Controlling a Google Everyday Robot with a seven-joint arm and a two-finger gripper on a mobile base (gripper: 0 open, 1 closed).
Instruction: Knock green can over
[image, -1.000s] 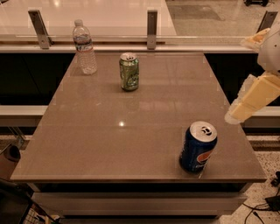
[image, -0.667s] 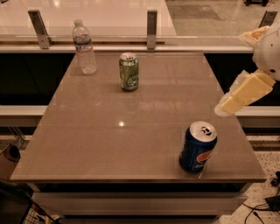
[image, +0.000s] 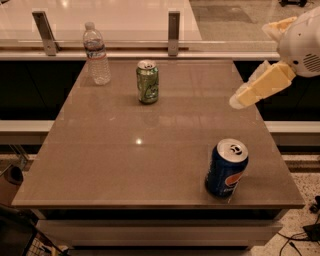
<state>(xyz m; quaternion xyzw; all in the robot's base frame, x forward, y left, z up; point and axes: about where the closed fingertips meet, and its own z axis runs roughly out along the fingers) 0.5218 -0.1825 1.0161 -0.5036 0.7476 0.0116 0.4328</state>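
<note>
The gripper (image: 238, 101) has shifted left and toward the back since a second ago. It was beside the right edge of the table (image: 125, 165), and its tip now overlaps that edge in the picture. The bottle and both cans have stayed where they were.

At the far left corner of the tan tabletop stands a clear plastic water bottle (image: 96, 54), upright with its cap on, near the back edge. Behind it a metal post (image: 44, 31) rises from the rail along the back.

To the right of the bottle and slightly nearer the camera stands the green can (image: 148, 82). It is upright, with its silver pull-tab top facing up and pale marks on its side. It sits in the back half of the table, a little left of centre, apart from the bottle and touching only the tabletop. A second metal post (image: 173, 31) stands behind it and to its right.

Farther right, near the front edge, a blue Pepsi can (image: 226, 168) stands upright, well apart from the green can.

Above and behind the Pepsi can, the gripper hangs in the air at the table's right side. It is pale yellow and slants down and leftward from the white rounded arm housing (image: 302, 42) in the upper right corner. Its tip points toward the table's middle and lies well apart from the green can, with tabletop between them. Whether the gripper is spread or pressed together cannot be told from this view.
</note>
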